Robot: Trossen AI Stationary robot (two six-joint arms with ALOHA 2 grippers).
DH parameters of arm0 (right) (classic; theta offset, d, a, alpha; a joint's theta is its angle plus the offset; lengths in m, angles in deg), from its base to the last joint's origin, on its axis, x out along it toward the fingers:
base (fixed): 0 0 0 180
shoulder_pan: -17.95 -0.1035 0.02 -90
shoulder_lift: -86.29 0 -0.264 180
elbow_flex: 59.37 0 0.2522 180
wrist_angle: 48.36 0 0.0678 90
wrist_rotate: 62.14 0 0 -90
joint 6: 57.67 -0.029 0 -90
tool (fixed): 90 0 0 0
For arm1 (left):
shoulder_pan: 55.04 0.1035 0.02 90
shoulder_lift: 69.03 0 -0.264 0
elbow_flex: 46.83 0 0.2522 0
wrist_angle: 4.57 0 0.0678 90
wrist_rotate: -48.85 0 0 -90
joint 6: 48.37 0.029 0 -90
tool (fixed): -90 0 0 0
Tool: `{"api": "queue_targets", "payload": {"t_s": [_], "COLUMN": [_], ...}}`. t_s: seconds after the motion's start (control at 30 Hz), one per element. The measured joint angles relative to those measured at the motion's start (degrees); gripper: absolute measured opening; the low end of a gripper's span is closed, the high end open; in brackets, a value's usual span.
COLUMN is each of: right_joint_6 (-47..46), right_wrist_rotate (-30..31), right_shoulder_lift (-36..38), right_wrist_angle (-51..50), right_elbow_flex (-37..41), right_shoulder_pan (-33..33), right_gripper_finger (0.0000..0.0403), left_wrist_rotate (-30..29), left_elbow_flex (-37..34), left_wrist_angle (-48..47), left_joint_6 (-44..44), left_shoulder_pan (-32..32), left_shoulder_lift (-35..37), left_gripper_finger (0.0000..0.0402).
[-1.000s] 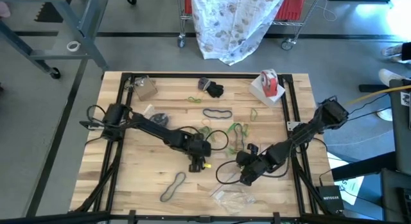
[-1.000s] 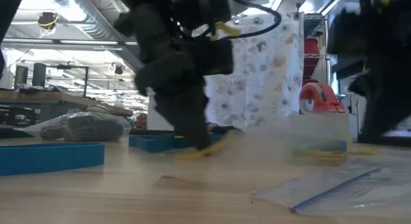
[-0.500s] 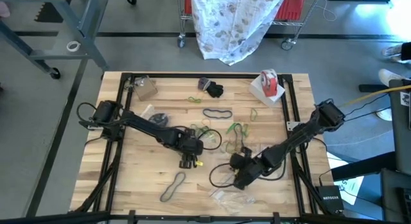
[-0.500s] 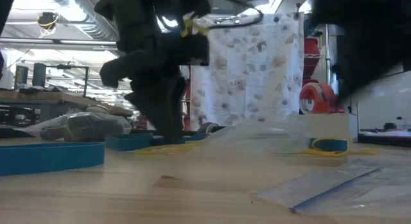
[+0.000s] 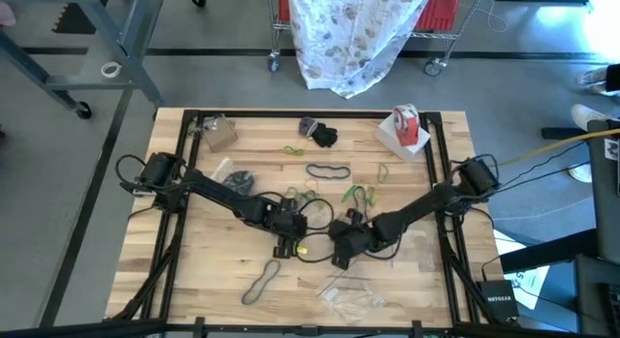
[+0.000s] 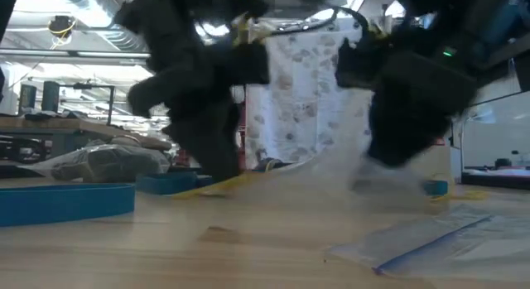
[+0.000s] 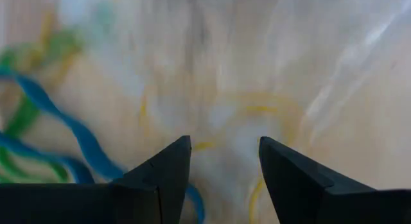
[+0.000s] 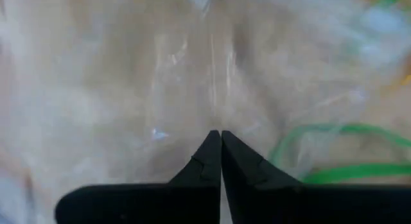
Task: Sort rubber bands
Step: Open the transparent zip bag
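Observation:
Rubber bands lie scattered on the wooden table: a black one (image 5: 327,170), green ones (image 5: 358,195), and a long grey-teal one (image 5: 262,280) near the front. My left gripper (image 5: 286,245) is open low over the table's middle. Its wrist view shows its fingers (image 7: 223,147) standing over clear film, with yellow bands (image 7: 257,112) under the film and blue bands (image 7: 70,131) beside it. My right gripper (image 5: 341,243) is just to its right, shut on a clear plastic bag (image 6: 306,169). My left gripper is down at the clear film; I cannot tell whether its fingers touch it. My right gripper pinches the clear plastic bag's film (image 8: 212,115) between its fingertips; which edge it has cannot be told. The film (image 6: 281,169) slants from the gripper down to the table by my left gripper.
Further clear bags (image 5: 354,297) lie near the front edge. A red-and-white tape roll (image 5: 405,125) stands at the far right, and dark items (image 5: 320,133) at the far edge. A bag with dark bands (image 5: 237,175) lies left of centre. Blue bands (image 6: 66,198) lie close to the low camera.
My right gripper has moved toward the table's left and a little toward its far edge, ending beside my left gripper. The clear bag has come with it and now lies drawn out between the two. My left gripper shifted slightly left early on, then kept still.

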Motion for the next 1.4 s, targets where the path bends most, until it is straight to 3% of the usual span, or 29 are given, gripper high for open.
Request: {"api": "queue_targets", "payload": {"t_s": [0.3, 0.43, 0.63, 0.77, 0.97, 1.1, 1.23, 1.4], "right_joint_6": [-7.63, -8.41, -8.18, -7.65, -3.32, 0.4, 6.84, 8.6], "right_wrist_rotate": [-2.08, -0.7, -0.04, 1.04, 5.19, 9.3, 14.86, 9.12], "right_shoulder_lift": [-0.11, -0.11, -0.11, -0.04, 0.75, 0.75, 0.05, -4.38], "right_wrist_angle": [-1.6, -2.08, -2.25, -2.8, -6.29, -5.22, 4.05, 7.68], "right_elbow_flex": [-0.09, -0.02, -0.02, -0.68, -5.87, -8.34, -8.05, -7.54], "right_shoulder_pan": [-5.53, -6.46, -6.36, -6.01, -3.7, -2.58, -1.6, -0.06], "right_gripper_finger": [0.0005, 0.0005, 0.0005, 0.0005, 0.0005, 0.0005, 0.0005, 0.0005], "left_wrist_rotate": [-1.22, -2.13, -3.44, -2.86, 6.98, 7.46, 7.56, 7.3], "left_elbow_flex": [-3.52, -4.31, -3.92, -4.06, -9.26, -12.04, -13.92, -14.02], "left_wrist_angle": [-9.59, -14.01, -13.27, -5.54, 14.75, 15.13, 14.99, 11.35], "left_joint_6": [-4.87, -3.68, -2.01, -1.97, -3.49, -5.93, -8.33, -8.98], "left_shoulder_pan": [-0.02, 0.04, 0.98, 2.05, 2.14, 1.83, 1.39, 1.16], "left_shoulder_lift": [2.63, 6.71, 14.83, 17.46, 14.44, 10.58, 7.63, 7.44], "left_gripper_finger": [0.018, 0.018, 0.018, 0.018, 0.018, 0.018, 0.018, 0.018]}}
